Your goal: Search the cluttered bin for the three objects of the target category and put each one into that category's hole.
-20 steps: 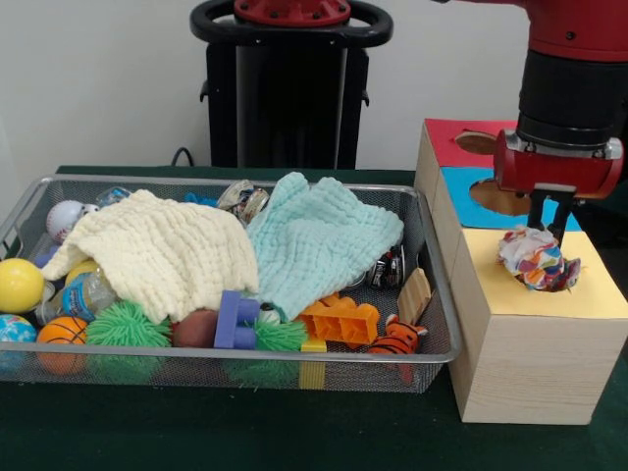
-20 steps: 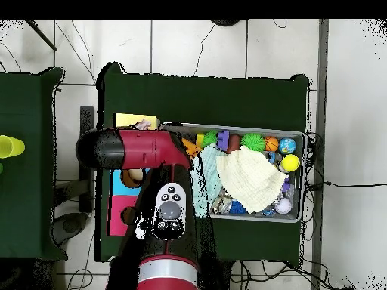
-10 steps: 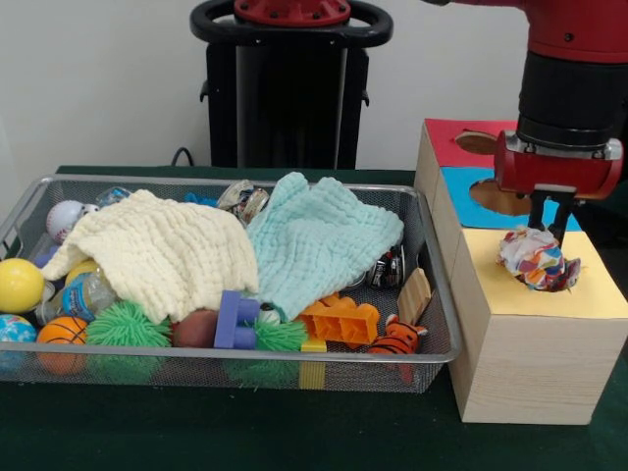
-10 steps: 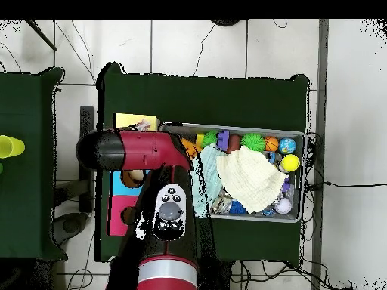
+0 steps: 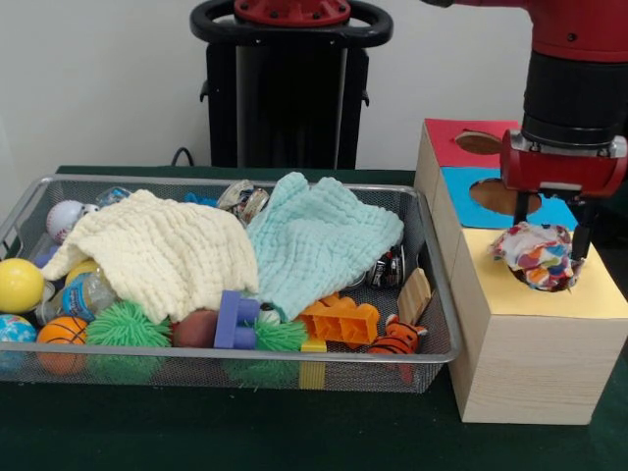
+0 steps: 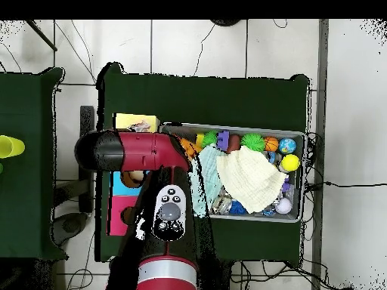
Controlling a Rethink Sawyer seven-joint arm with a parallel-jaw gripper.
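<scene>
From the front we see only one dotted cloth [image 5: 536, 255], bunched up and sitting in the hole [image 5: 564, 280] of the yellow-topped box [image 5: 535, 339]; the cloth hides most of the hole, and whether other dotted cloths lie beneath the bin's clutter we cannot tell. The gripper [image 5: 551, 228] hangs right over the cloth with its fingers [image 5: 583, 238] spread apart on either side of it, not pinching it. In the overhead view the arm [image 6: 136, 151] covers the gripper and most of the boxes, leaving parts of the yellow, blue and red tops showing. At the near side of the bin [image 5: 245, 355] lie a purple block [image 5: 234, 321], green spiky balls [image 5: 128, 326], an orange block [image 5: 339, 319] and a tiger toy [image 5: 397, 337]. Behind them a cream cloth [image 5: 157, 250] and a mint cloth [image 5: 319, 240] drape over much of the contents, hiding what is under them. Past the yellow top come the blue hole [image 5: 498, 196] and the red hole [image 5: 478, 142], both partly cut off by the arm.
</scene>
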